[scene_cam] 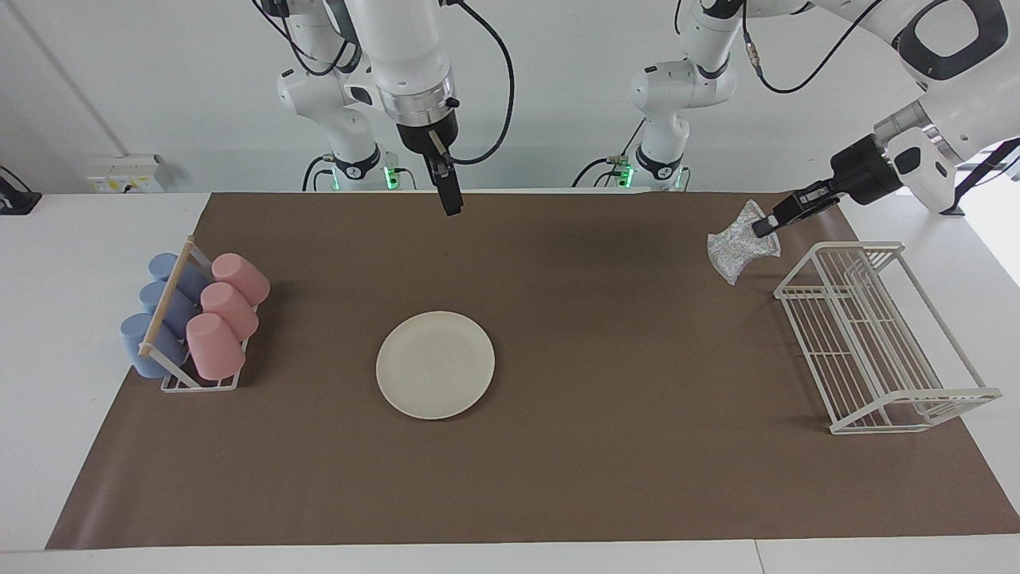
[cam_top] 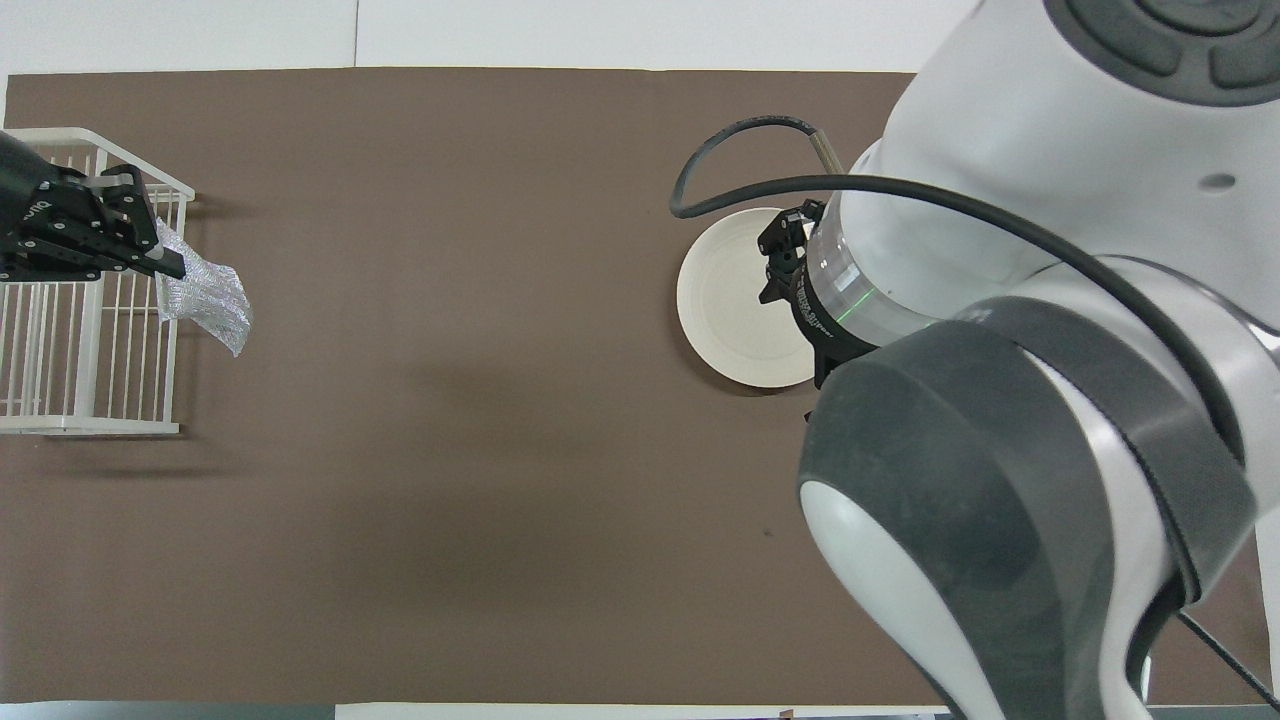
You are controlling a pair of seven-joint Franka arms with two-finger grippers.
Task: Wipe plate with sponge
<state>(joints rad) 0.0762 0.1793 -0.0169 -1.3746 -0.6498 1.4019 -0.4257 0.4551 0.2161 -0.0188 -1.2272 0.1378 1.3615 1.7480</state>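
Observation:
The cream-white plate [scene_cam: 435, 364] lies flat on the brown mat, toward the right arm's end of its middle. In the overhead view the plate [cam_top: 725, 310] is partly covered by the right arm. My left gripper [scene_cam: 766, 225] is shut on the silvery crinkled sponge [scene_cam: 739, 244] and holds it in the air over the mat, beside the white wire rack. The sponge [cam_top: 205, 297] hangs from the same gripper [cam_top: 165, 262] in the overhead view. My right gripper [scene_cam: 452, 206] hangs high over the mat, well above the plate, and holds nothing; it overlaps the plate's rim in the overhead view [cam_top: 778, 262].
A white wire rack [scene_cam: 876, 335] stands at the left arm's end of the mat [scene_cam: 606, 446]. A small rack holding several blue and pink cups [scene_cam: 195, 319] stands at the right arm's end. The right arm's body fills much of the overhead view.

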